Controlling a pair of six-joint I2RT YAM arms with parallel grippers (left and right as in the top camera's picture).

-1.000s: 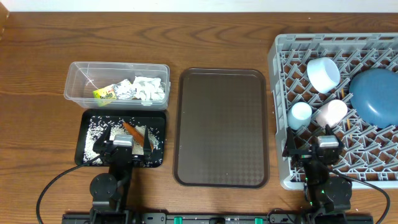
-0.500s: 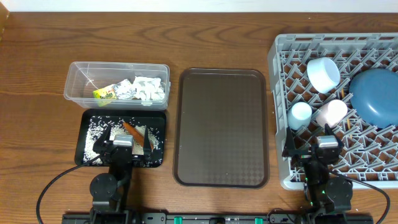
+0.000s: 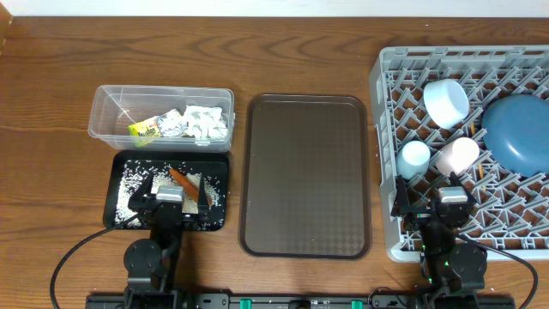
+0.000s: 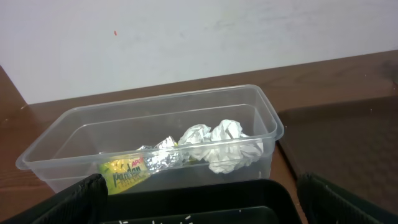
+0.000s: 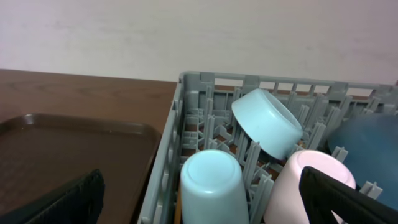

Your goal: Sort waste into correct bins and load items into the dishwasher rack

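Crumpled white paper [image 3: 206, 122] [image 4: 224, 146] and a yellow-green wrapper [image 3: 144, 130] [image 4: 124, 171] lie in the clear tub [image 3: 107, 116] [image 4: 74, 134]. Rice grains and the orange carrot [image 3: 180, 180] lie in the black tray [image 3: 116, 210] [image 4: 199, 196]. My left gripper [image 3: 175, 190] [image 4: 199, 211] hangs open over that tray, holding nothing. In the grey dishwasher rack [image 3: 388, 94] [image 5: 168, 168] sit the white bowl [image 3: 446, 101] [image 5: 267, 121], blue plate [image 3: 517, 130], light blue cup [image 3: 414, 158] [image 5: 214, 186] and pink cup [image 3: 455, 155] [image 5: 305, 180]. My right gripper [image 3: 429, 194] [image 5: 205, 208] is open above the rack's near left corner. I cannot make out the chopsticks.
A large dark brown serving tray [image 3: 306, 176] [image 5: 62, 155] lies bare between the black tray and the rack. A crumpled foil piece [image 4: 161, 158] rests in the tub beside the wrapper. The rack reaches the table's right edge. A pale wall stands behind the table.
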